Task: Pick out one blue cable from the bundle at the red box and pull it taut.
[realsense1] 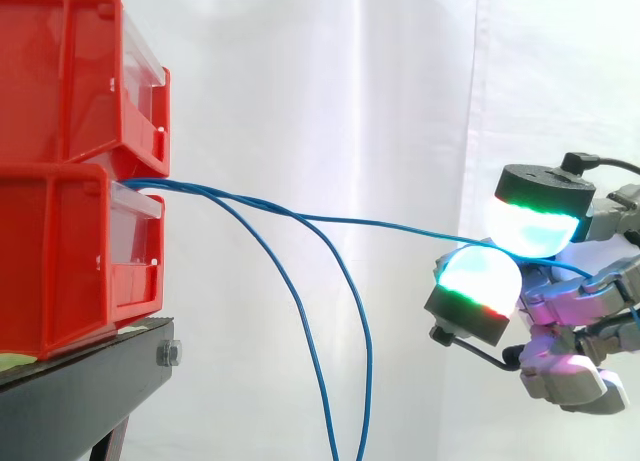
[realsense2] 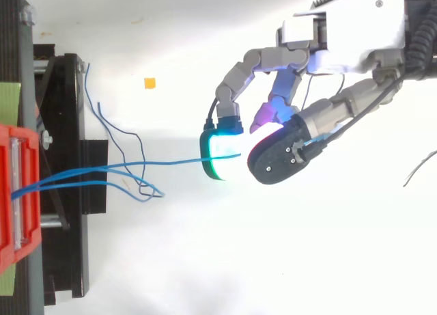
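My fingers (realsense1: pixel 480 281) pinch one blue cable (realsense1: pixel 380 225) of three from two stacked red bins (realsense1: pixel 60 231); two loose cables (realsense1: pixel 369 351) hang down.

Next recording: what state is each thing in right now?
red bins: stacked on the stand.
hand: shut on the pinched cable.
pinched cable: nearly straight from bins to hand, slight sag.
other two cables: slack, hanging down.
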Motion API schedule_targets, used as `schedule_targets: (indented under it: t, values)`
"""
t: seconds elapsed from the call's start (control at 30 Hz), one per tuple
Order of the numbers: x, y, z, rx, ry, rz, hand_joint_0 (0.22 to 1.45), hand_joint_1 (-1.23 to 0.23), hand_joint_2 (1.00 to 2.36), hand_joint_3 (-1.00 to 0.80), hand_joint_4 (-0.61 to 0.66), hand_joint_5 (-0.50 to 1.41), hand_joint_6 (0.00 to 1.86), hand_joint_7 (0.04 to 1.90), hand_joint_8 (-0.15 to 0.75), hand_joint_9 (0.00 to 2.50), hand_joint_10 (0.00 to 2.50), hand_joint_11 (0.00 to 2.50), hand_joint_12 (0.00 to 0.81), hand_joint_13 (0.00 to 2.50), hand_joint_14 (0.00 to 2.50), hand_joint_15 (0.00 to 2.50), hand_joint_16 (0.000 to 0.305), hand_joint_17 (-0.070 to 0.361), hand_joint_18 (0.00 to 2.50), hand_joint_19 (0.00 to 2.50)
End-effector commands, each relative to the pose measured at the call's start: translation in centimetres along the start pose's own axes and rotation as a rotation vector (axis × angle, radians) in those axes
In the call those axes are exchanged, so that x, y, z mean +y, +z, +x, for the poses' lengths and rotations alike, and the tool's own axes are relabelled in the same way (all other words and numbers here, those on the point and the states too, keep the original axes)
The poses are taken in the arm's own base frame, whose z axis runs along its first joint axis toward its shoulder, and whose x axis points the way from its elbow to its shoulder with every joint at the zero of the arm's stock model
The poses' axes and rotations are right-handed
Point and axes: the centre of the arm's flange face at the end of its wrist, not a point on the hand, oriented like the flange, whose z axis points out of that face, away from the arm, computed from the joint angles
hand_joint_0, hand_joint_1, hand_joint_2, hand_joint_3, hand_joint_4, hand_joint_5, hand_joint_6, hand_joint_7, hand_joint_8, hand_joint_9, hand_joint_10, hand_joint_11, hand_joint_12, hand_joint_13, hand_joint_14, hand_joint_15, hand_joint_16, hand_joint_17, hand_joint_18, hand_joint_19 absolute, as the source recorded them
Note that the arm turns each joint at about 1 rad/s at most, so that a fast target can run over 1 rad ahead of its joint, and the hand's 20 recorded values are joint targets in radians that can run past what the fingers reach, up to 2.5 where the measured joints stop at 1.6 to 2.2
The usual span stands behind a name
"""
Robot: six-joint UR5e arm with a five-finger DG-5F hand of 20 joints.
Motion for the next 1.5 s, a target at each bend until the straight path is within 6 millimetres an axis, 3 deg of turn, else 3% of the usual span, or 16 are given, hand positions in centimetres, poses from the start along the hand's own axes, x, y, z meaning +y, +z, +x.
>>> schedule_targets:
  t: [0.0,0.87,1.47]
  values:
    - [-0.10,0.01,0.00,0.003,0.000,0.001,0.59,-0.74,1.02,-0.15,-0.11,-0.06,0.91,0.78,0.266,1.19,0.87,1.22,0.365,0.88,0.02,0.96,0.046,0.105,0.90,0.98]
    - [-0.54,-0.33,-0.26,0.031,0.003,0.005,0.60,-0.79,1.01,-0.09,-0.13,-0.04,0.91,0.81,0.321,1.31,0.83,1.18,0.406,0.91,0.02,0.83,0.056,0.125,1.02,0.89]
    - [0.19,0.42,0.19,0.022,-0.050,-0.055,0.60,-0.78,1.01,-0.09,-0.13,-0.04,0.91,0.79,0.320,1.32,0.53,1.28,0.402,0.89,0.02,0.80,0.055,0.124,1.00,0.88]
